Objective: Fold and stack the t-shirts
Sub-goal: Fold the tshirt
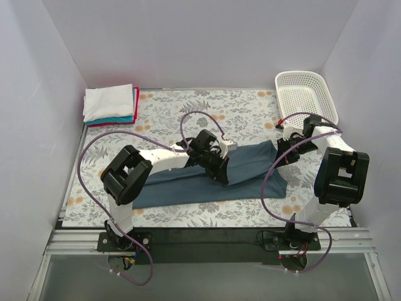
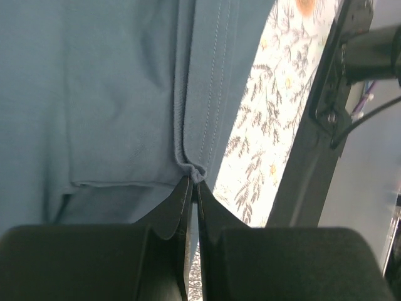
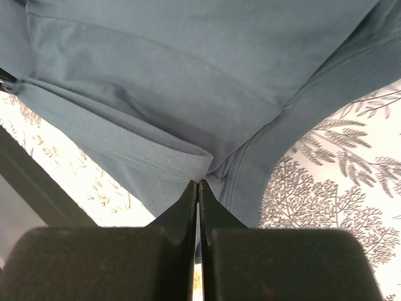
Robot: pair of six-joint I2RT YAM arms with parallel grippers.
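Note:
The dark slate-blue t-shirt (image 1: 207,175) lies across the middle of the floral cloth, partly folded lengthwise. My left gripper (image 1: 219,172) is shut on the shirt's hemmed edge (image 2: 191,170) near its middle. My right gripper (image 1: 280,147) is shut on the shirt's right end; the wrist view shows a stitched fold (image 3: 210,168) pinched between the jaws. A stack of folded shirts (image 1: 110,105), white on top of teal and red, sits at the back left corner.
A white plastic mesh basket (image 1: 306,93) stands at the back right. The floral table cloth (image 1: 238,113) covers the work area, with white walls on three sides. Purple cables loop over both arms.

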